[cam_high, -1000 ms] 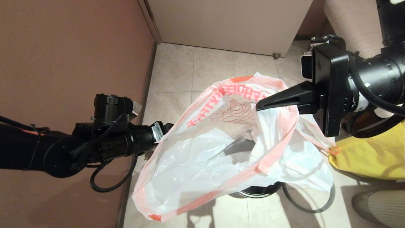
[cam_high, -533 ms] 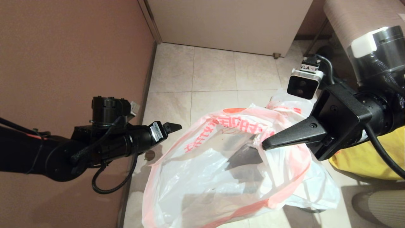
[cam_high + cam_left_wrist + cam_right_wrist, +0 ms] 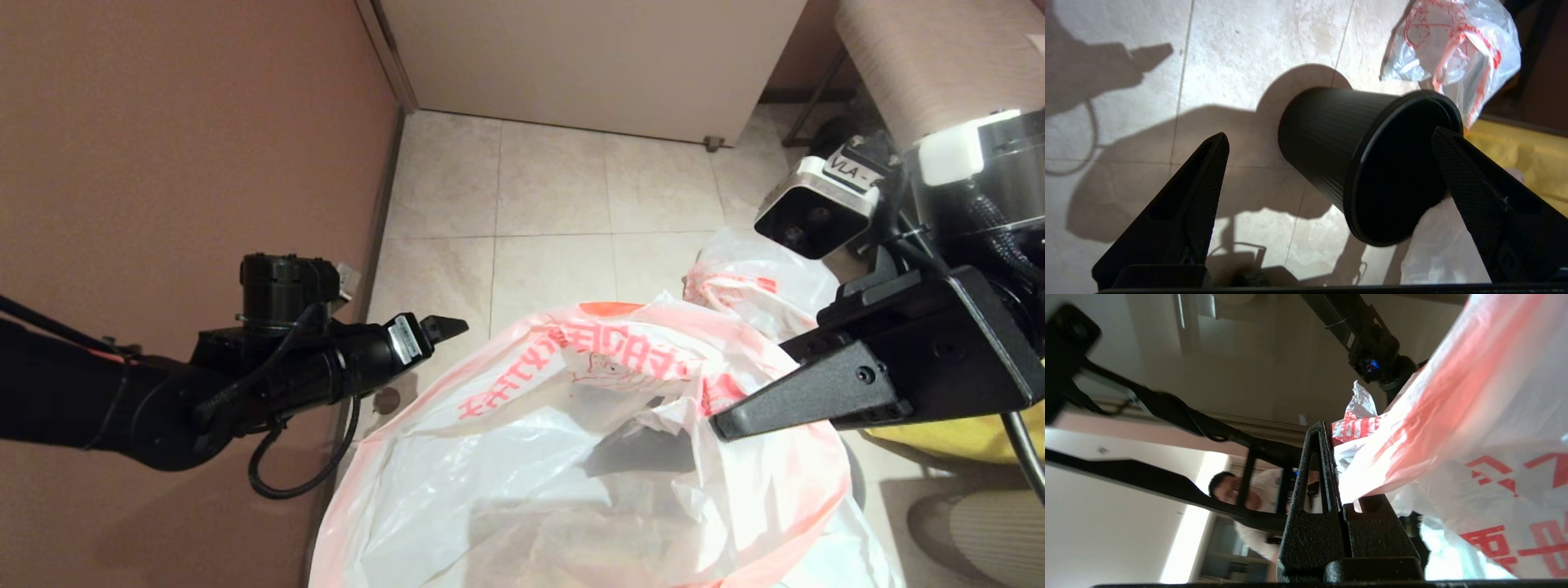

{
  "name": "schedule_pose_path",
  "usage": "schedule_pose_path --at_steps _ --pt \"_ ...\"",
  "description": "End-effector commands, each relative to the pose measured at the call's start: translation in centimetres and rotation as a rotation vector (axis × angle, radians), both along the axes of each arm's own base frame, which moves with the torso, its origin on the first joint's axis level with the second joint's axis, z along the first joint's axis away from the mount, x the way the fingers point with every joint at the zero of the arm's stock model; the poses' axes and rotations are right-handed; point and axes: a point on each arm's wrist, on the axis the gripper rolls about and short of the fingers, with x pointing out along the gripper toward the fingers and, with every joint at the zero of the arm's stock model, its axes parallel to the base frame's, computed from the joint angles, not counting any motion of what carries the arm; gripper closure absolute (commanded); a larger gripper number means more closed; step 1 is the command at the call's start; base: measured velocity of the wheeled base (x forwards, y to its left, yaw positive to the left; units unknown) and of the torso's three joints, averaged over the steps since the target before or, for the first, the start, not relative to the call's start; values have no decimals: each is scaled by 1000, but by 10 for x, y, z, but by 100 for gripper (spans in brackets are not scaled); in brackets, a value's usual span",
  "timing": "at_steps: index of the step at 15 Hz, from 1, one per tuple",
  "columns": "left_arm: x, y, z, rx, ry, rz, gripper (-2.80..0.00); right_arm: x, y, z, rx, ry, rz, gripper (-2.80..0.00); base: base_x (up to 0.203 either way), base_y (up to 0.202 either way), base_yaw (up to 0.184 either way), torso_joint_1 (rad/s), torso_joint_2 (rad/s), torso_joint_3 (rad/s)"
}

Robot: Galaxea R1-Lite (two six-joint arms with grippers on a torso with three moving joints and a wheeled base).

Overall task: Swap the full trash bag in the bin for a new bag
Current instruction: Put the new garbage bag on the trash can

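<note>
Over the left side of the tiled floor (image 3: 555, 188), close to the brown wall (image 3: 163, 163), the left gripper (image 3: 445, 328) hung released, its jaws spread wide with nothing between them. In the left wrist view the bin (image 3: 1372, 163) showed between and beyond those jaws, standing on the floor, black and ribbed, its dark mouth open. Near the middle of the floor the new bag (image 3: 571, 457) billowed limp and wide, its pink-red hem and red print turned upward, hiding the bin from the head view. The right gripper (image 3: 722, 426) was clenched on that bag's hem at its right side, holding it up over the floor. Beyond the new bag, toward the floor's far right, the full trash bag (image 3: 751, 286) rested on the tiles. A yellow fabric bag (image 3: 947, 437) lay at the right edge of the floor, partly behind the right arm.
</note>
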Motion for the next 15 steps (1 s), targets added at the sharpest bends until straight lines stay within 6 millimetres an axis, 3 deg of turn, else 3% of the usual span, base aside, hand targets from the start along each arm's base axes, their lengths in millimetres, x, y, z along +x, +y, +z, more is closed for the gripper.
schedule_pose_path --at_steps 1,8,12,15 --pt "3 -2 -6 2 -19 18 -280 1 -1 -9 14 -45 8 0 0 0 0 0 0 0" --pt "3 -16 -15 66 -42 78 -280 53 -14 -50 -8 -305 -140 0 0 0 0 0 0 0" --pt "-17 -14 24 35 -158 68 -280 58 -15 -43 -108 -569 -303 0 0 0 0 0 0 0" --pt "-37 -19 43 32 -201 22 -280 41 -16 -27 -116 -579 -369 0 0 0 0 0 0 0"
